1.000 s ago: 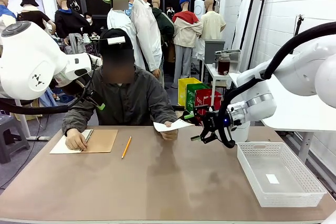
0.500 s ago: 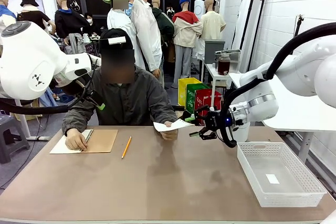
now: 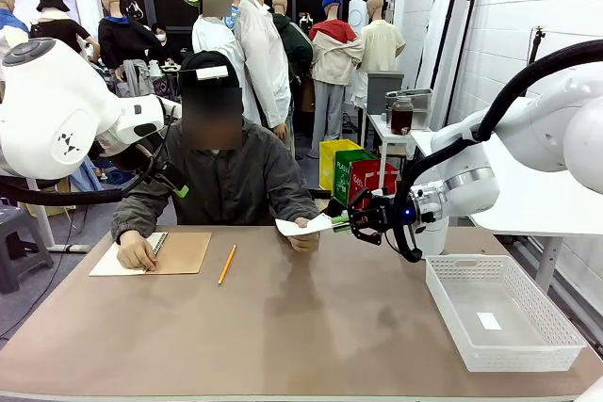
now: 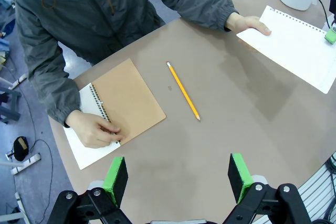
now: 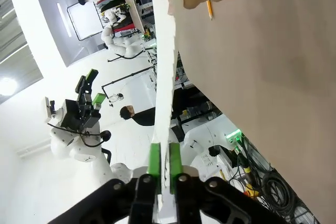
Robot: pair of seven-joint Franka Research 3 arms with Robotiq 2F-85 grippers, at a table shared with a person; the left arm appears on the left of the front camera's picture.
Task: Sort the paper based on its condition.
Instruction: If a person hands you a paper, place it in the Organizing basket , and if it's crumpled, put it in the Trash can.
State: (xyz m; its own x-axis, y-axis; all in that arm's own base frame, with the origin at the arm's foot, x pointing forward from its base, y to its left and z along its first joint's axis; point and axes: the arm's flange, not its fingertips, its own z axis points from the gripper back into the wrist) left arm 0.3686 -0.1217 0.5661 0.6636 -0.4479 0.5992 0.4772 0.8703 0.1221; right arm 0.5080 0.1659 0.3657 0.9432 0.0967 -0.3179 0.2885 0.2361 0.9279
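The paper [image 3: 309, 225] is a plain white sheet held up off the table [image 3: 301, 327], near the middle of the far edge. The person's hand [image 3: 303, 238] grips it from the side nearer the person, and the right pincer [image 3: 341, 223] is closing on its opposite edge. In the right wrist view the sheet [image 5: 167, 93] runs edge-on up the picture, and the two green pads [image 5: 154, 160] are still closing on its two faces with nothing but the sheet between them, so this pincer is not yet pinching the paper. In the left wrist view the sheet [image 4: 291, 45] lies flat and smooth, with a row of small punched holes along one edge, and the person's hand [image 4: 250, 24] rests on its corner.

The left pincer [image 4: 177, 177] hangs high above the table with its green pads [image 4: 115, 178] spread wide apart and nothing between them.

On the table towards the far left corner lies a spiral notebook [image 3: 151, 254] with a brown cover, and the person's other hand [image 3: 137, 252] rests on it. A yellow pencil [image 3: 227, 264] lies just beside the notebook, apart from it. A white basket [image 3: 556, 317] stands at the table's right edge, with a small white scrap [image 3: 489, 320] on its floor.
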